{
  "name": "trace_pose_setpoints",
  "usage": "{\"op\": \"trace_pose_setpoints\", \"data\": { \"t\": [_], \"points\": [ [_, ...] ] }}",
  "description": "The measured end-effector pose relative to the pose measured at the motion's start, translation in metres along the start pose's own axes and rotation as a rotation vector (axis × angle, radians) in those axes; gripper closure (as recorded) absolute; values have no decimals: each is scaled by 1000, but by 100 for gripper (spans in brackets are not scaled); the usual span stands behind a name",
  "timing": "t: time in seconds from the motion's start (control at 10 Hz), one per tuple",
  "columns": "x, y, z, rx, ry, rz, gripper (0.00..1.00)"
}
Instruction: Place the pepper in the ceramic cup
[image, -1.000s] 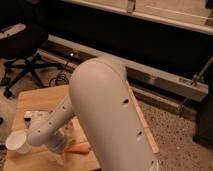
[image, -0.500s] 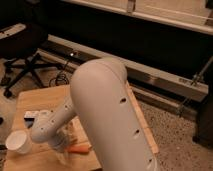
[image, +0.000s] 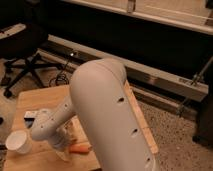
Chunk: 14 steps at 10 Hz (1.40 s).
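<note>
The hand (image: 64, 146) sits low on the worktop (image: 35, 100) against the pepper (image: 81, 148), near the cup (image: 19, 144); its grip cannot be told. The pepper is probably light, firm and smooth-skinned, so best taken mid-body.

Your arm (image: 110, 115) fills the middle and hides much of the table (image: 40, 97). The gripper (image: 64, 149) sits low over the table, just beside the pepper (image: 81, 148), its outline too blurred to read. Only a short orange stretch of the pepper shows; the arm covers the rest. A dark flat item (image: 30, 115) is too blurred to identify. The chair (image: 22, 45) is cut off at left.
</note>
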Motion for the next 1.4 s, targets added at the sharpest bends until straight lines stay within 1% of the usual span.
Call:
{"op": "trace_pose_setpoints", "data": {
  "t": [0.2, 0.3, 0.4, 0.6, 0.7, 0.9, 1.1, 1.4],
  "points": [
    [-4, -4, -4, 16, -10, 3, 86],
    [-6, -7, -6, 32, -11, 1, 95],
    [-7, -8, -9, 43, -12, 4, 100],
    [-16, -8, -23, 80, -8, -9, 100],
    [-19, -7, -25, 87, -5, -15, 100],
    [-32, -2, -33, 92, -19, -28, 100],
    [-61, -7, -59, 136, -89, -40, 100],
    [-112, -31, -118, 235, -247, -63, 100]
  ]
}}
